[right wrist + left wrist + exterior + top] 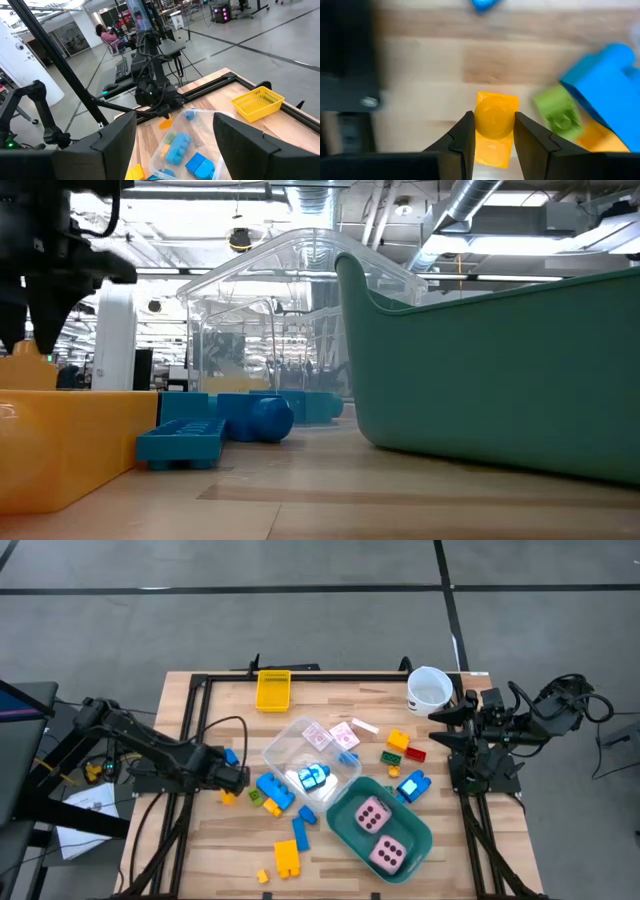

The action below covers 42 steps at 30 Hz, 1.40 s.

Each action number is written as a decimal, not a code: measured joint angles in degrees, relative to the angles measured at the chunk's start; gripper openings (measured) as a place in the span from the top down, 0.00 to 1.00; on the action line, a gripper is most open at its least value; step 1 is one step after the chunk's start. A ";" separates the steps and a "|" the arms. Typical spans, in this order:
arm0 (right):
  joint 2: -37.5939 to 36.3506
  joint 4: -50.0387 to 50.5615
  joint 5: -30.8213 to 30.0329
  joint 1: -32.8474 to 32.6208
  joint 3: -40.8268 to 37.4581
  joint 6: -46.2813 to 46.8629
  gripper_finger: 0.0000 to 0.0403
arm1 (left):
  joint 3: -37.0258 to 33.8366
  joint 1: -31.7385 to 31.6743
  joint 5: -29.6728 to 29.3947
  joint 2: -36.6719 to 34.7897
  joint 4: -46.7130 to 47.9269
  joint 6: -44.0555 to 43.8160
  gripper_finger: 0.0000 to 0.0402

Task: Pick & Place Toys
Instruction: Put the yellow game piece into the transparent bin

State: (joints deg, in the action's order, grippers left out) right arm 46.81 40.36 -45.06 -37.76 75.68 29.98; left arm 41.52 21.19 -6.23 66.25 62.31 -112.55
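The orange brick (492, 125) sits pinched in the left pincer (236, 780) at the tabletop's (230, 860) 9 o'clock edge, gripped by its sides, likely so it lifts level toward the clear box (310, 755) at centre. The right pincer (452, 725) waits spread at 3 o'clock. I see no readable writing.

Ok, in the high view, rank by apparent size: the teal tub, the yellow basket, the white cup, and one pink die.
1. teal tub, clearly the largest.
2. yellow basket and white cup: look about alike, so I won't rank one above the other.
3. pink die, lying in the tub, the smallest.
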 joint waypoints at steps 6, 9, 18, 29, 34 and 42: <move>0.00 -0.02 0.00 0.00 0.00 0.00 0.37 | 0.00 3.28 -3.47 0.01 -11.84 0.00 0.75; 0.02 -0.05 0.00 0.00 0.00 0.00 0.37 | 0.00 5.00 -5.60 0.01 -18.81 0.07 0.75; 0.02 -0.11 0.00 -0.04 0.00 0.02 0.37 | 0.00 10.32 -12.11 0.01 -41.23 4.55 0.75; 0.00 -0.15 0.00 -0.02 0.00 0.50 0.37 | 0.00 8.66 -19.45 0.01 -65.06 16.73 0.75; 0.00 -0.15 0.00 -0.02 0.00 0.50 0.37 | 3.75 4.06 -18.45 0.95 -67.41 24.58 0.75; 0.00 -0.15 0.00 0.00 0.00 0.47 0.37 | 17.04 -6.40 -7.86 8.21 -67.00 39.23 0.75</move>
State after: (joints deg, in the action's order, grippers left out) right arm 46.81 40.21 -45.06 -37.76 75.68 30.44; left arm 58.56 14.79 -14.09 74.47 -4.69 -73.32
